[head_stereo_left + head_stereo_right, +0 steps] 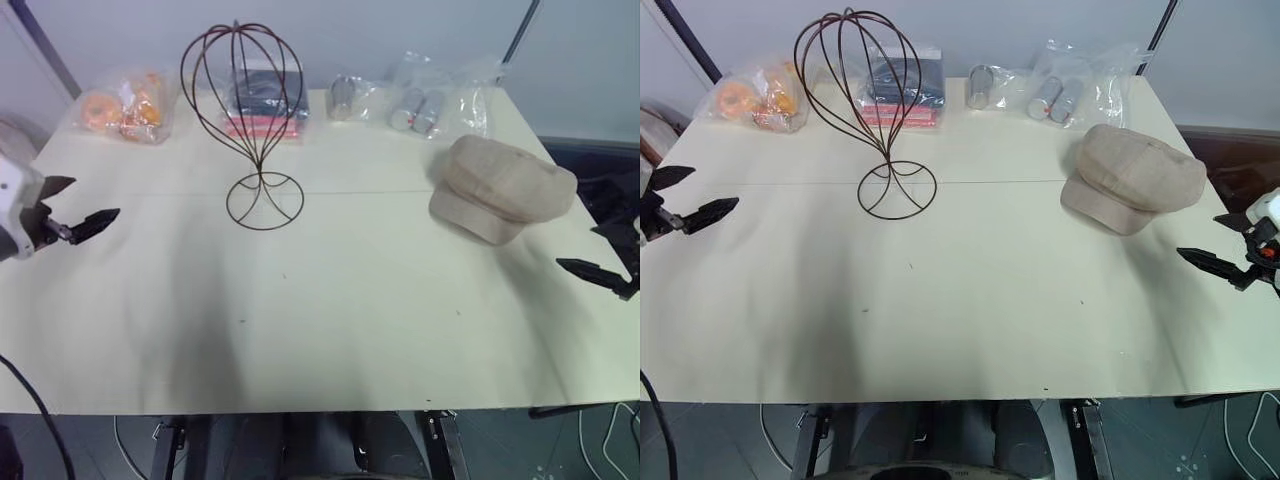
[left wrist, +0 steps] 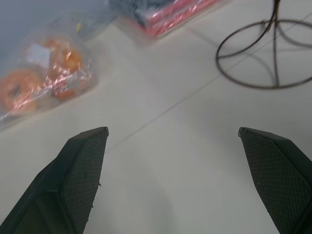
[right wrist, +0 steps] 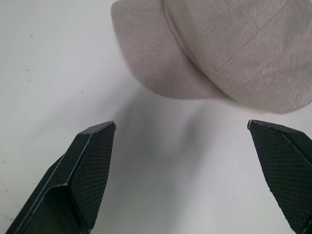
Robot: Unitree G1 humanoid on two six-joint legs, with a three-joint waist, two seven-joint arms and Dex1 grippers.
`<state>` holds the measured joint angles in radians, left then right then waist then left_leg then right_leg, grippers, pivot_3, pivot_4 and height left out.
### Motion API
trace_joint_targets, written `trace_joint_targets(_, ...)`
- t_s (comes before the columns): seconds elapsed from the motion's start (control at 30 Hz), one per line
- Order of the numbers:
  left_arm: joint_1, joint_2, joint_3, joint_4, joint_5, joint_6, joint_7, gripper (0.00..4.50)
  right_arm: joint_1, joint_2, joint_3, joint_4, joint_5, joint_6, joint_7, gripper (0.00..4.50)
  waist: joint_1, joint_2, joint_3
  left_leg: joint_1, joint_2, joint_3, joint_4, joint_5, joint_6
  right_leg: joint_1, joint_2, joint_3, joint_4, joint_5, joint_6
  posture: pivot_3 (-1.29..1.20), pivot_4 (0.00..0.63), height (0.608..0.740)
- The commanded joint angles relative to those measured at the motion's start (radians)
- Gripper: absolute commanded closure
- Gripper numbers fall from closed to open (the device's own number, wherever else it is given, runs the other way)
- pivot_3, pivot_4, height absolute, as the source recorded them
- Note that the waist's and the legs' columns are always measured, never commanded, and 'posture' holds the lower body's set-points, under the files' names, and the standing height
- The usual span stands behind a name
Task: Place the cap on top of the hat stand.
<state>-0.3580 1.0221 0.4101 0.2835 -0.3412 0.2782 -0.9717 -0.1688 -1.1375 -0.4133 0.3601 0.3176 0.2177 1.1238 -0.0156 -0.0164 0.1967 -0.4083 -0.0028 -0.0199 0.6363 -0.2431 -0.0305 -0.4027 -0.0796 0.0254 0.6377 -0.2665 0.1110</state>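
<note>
The pale counter (image 1: 330,330) carries the wire hat stand (image 1: 245,110) upright left of centre and the cap (image 1: 503,187) flat at the right, well apart. Both the left tool (image 1: 75,208) and right tool (image 1: 1225,245) hang wide and empty at the edges. A careless pinch could crumple the soft cap, and a sideways knock could topple the light stand.

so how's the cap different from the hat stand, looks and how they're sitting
The cap is soft beige woven fabric, solid and opaque; the hat stand is dark thin wire, an open cage you see through.
The cap lies low and flat on the robot's right side of the table; the hat stand rises upright on a narrow stem and ring base, left of centre.
The cap sits nearer the right gripper, the hat stand nearer the left gripper.
Both rest on the table, unheld.
</note>
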Motion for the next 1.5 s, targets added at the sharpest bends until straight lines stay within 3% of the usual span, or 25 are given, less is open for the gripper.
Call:
trace_joint_targets(0.03, -0.036, 0.025, -0.002, -0.157, -0.128, 0.127, -0.083, 0.00, 0.004, -0.017, -0.005, -0.174, -0.011, 0.018, -0.038, 0.06, -0.001, 0.000, 0.000, 0.000, 0.000, 0.000, 0.001, 0.000, 0.000, 0.000, 0.000, 0.000, 0.001, 0.000, 0.000, 0.00, 0.150, 0.740)
trace_joint_targets(0.27, -0.085, 0.001, -0.120, -0.482, -0.382, 0.402, -0.192, 0.00, 0.031, 0.024, 0.091, -0.690, -0.035, 0.233, -0.207, 0.06, 0.000, 0.000, 0.000, -0.001, 0.000, -0.003, 0.007, 0.000, 0.000, -0.001, 0.000, 0.000, 0.010, -0.002, 0.002, 0.00, 0.150, 0.740)
trace_joint_targets(0.4, -0.169, -0.040, -0.243, -0.584, -0.437, 0.451, -0.230, 0.00, -0.015, 0.089, 0.306, -0.824, -0.254, 0.331, -0.421, 0.06, 0.000, -0.001, -0.001, -0.001, 0.000, -0.004, 0.012, 0.000, 0.000, 0.001, 0.001, 0.000, 0.012, -0.002, 0.002, 0.00, 0.150, 0.740)
trace_joint_targets(0.53, -0.269, -0.104, -0.333, -0.603, -0.460, 0.483, -0.236, 0.00, -0.073, 0.148, 0.527, -0.741, -0.561, 0.336, -0.612, 0.06, 0.005, -0.002, -0.001, -0.001, -0.002, -0.004, 0.014, 0.000, 0.000, 0.002, 0.000, 0.000, 0.011, -0.002, 0.001, 0.00, 0.150, 0.740)
trace_joint_targets(0.73, -0.335, -0.164, -0.378, -0.578, -0.443, 0.478, -0.227, 0.00, -0.210, 0.277, 0.642, -0.541, -0.763, 0.380, -0.760, 0.06, -0.006, -0.002, -0.001, -0.002, -0.002, -0.004, 0.013, 0.000, 0.000, 0.000, 0.001, 0.000, 0.012, -0.002, 0.002, 0.00, 0.150, 0.740)
trace_joint_targets(1.03, -0.382, -0.217, -0.370, -0.562, -0.439, 0.482, -0.167, 0.00, -0.359, 0.440, 0.706, -0.161, -0.833, 0.240, -0.871, 0.06, -0.004, -0.002, -0.001, -0.002, -0.002, -0.005, 0.013, 0.000, 0.000, 0.000, 0.001, 0.000, 0.012, -0.002, 0.002, 0.00, 0.150, 0.740)
trace_joint_targets(1.3, -0.367, -0.218, -0.353, -0.594, -0.457, 0.501, -0.130, 0.00, -0.436, 0.490, 0.704, 0.095, -0.839, 0.110, -0.942, 0.06, -0.005, -0.004, -0.002, 0.001, -0.002, -0.006, 0.014, 0.000, 0.000, 0.005, 0.002, 0.000, 0.012, -0.002, 0.002, 0.00, 0.150, 0.740)
trace_joint_targets(1.4, -0.363, -0.214, -0.343, -0.595, -0.462, 0.506, -0.125, 0.00, -0.439, 0.496, 0.697, 0.114, -0.831, 0.092, -0.937, 0.94, -0.003, -0.004, -0.002, 0.002, -0.002, -0.007, 0.014, 0.000, 0.000, 0.006, 0.002, 0.000, 0.012, -0.002, 0.002, 0.00, 0.150, 0.740)
trace_joint_targets(1.5, -0.358, -0.210, -0.339, -0.596, -0.465, 0.505, -0.123, 0.00, -0.435, 0.499, 0.689, 0.115, -0.826, 0.088, -0.929, 2.52, -0.002, -0.004, -0.002, 0.001, -0.002, -0.007, 0.014, 0.000, 0.000, 0.006, 0.001, 0.000, 0.012, -0.002, 0.002, 0.00, 0.150, 0.740)
